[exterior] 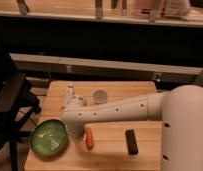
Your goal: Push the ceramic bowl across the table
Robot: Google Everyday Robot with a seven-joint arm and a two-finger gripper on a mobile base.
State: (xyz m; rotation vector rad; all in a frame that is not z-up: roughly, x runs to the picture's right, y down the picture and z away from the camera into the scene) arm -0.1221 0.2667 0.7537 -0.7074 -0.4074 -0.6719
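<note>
The ceramic bowl [49,137] sits at the near left corner of the worktop [111,154]. The hand [73,133] hangs at the bowl's right rim; apart or together, I cannot tell. An orange item [89,138] lies right of the bowl, past the hand

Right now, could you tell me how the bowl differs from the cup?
The bowl is green, the cup pale. The bowl is wide and shallow, the cup small and narrow. The bowl sits beside the gripper; the cup stands farther back. Both are round.
</note>
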